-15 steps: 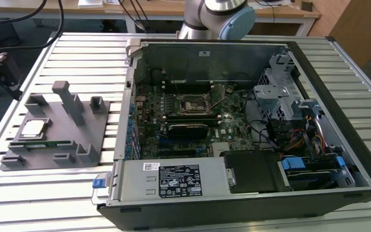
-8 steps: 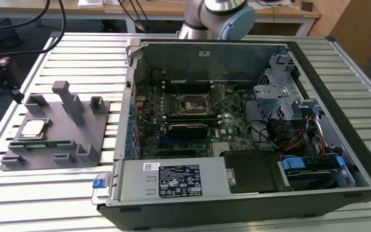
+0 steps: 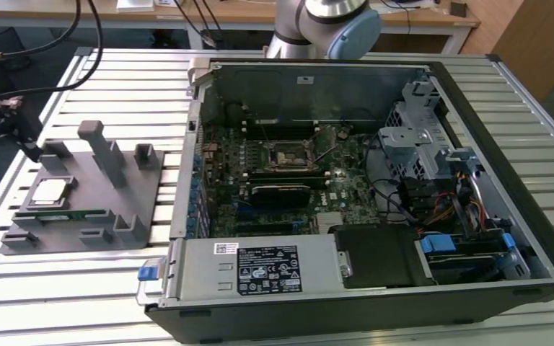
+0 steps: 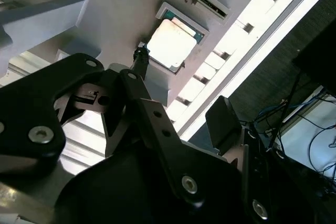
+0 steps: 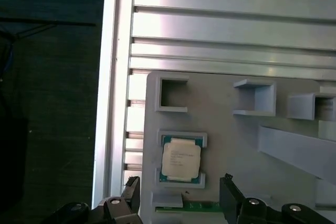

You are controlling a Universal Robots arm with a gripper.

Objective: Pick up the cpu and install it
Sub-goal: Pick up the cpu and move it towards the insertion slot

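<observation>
Bright overhead light glances off a silver worktop of ribbed aluminium slats (image 3: pixel 94 288), seen stretching wide in the exterior view. Beyond its far edge stands a pale wooden desk on a white frame (image 3: pixel 248 14). A brown wooden panel (image 3: pixel 537 43) rises past the worktop's far corner on the exterior view's right. Thin black cables (image 3: pixel 98 36) loop above the far corner on the exterior view's left. In the first wrist view, a dark, speckled floor (image 5: pixel 47 129) lies beyond the worktop's edge rail.
</observation>
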